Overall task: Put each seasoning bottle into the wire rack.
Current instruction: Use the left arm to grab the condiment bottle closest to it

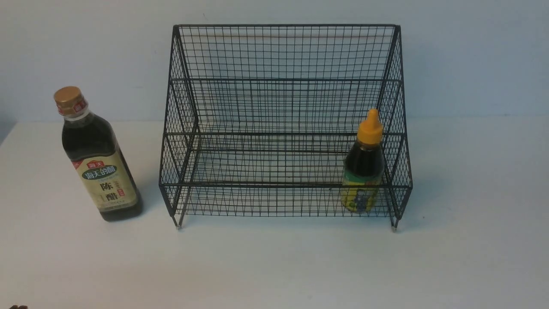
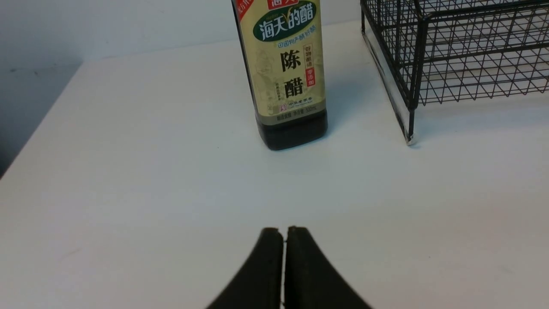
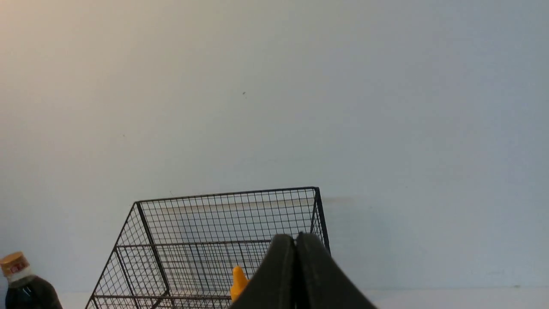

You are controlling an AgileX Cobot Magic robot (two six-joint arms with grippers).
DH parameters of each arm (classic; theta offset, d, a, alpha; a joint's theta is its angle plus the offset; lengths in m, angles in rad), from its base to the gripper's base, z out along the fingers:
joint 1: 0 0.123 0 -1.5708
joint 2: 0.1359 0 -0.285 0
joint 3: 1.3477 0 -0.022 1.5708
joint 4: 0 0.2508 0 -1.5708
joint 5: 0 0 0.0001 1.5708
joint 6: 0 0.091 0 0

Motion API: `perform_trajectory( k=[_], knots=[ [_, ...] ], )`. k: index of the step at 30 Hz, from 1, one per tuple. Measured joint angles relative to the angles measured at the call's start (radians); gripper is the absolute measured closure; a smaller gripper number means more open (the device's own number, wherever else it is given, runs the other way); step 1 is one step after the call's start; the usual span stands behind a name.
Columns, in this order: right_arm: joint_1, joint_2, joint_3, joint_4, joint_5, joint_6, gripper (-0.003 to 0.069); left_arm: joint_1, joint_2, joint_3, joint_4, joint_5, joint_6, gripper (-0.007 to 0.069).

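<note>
The tall bottle (image 1: 98, 159) is standing upright on the table (image 1: 274, 266) just left of the wire rack (image 1: 283, 184), dead ahead of the nearer left end effector (image 2: 284, 234), tips pressed together, while the right end effector (image 3: 296, 240), likewise closed, is facing the rack where the short bottle (image 1: 363, 171) is sitting.

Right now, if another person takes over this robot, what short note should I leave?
The left gripper is shut and empty, pointing at the tall bottle but not touching it.
The right gripper is shut and empty, aimed toward the rack.
The tall bottle stands upright on the table, outside the rack, on its left.
The short bottle stands upright in the rack's lower front tier, at the right end.
Done: short bottle. Left: put the tall bottle into the rack.
</note>
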Motion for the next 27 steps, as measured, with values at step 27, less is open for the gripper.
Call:
perform_trajectory(
  k=[27],
  knots=[
    [-0.174, -0.081, 0.506, 0.275, -0.392, -0.331, 0.0673, 0.0, 0.0, 0.0, 0.0, 0.0, 0.0, 0.0629]
  ],
)
